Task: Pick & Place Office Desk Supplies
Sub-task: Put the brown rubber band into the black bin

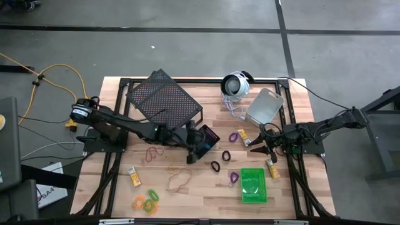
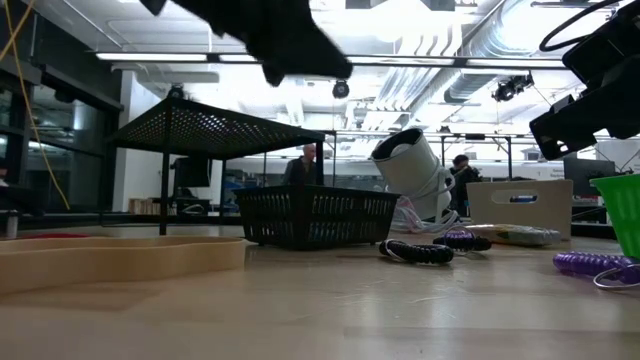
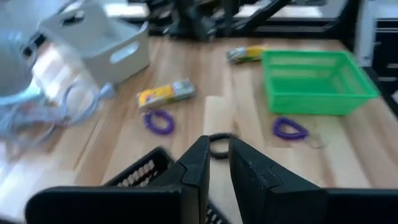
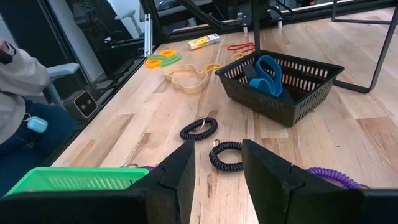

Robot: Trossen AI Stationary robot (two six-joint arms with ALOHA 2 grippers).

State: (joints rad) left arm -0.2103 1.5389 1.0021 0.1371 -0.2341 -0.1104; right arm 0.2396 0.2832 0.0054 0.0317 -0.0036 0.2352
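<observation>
The black bin (image 1: 207, 139) sits mid-table and holds blue loops (image 4: 266, 76). My left gripper (image 1: 194, 154) hovers at its near rim (image 3: 140, 174), open by a narrow gap (image 3: 217, 158) and empty. My right gripper (image 1: 258, 147) is open (image 4: 217, 168) above the table, just short of a black loop (image 4: 227, 155); a second black loop (image 4: 199, 129) lies beyond it. Purple loops (image 3: 158, 121) (image 3: 289, 129), yellow pieces (image 3: 166, 94) (image 3: 245, 55), the green bin (image 1: 253, 185) and the grey bin (image 1: 265, 106) rest on the wood. The brown loop (image 1: 178, 181) and the orange and green loops (image 1: 147, 202) lie near the front edge.
The black mesh rack (image 1: 164, 100) stands behind the left arm. The round white device (image 1: 236, 84) with its cord sits by the far edge. A red loop (image 1: 153, 152) and a yellow piece (image 1: 132, 177) lie front left. A person's sleeve (image 4: 18, 81) shows beyond the table.
</observation>
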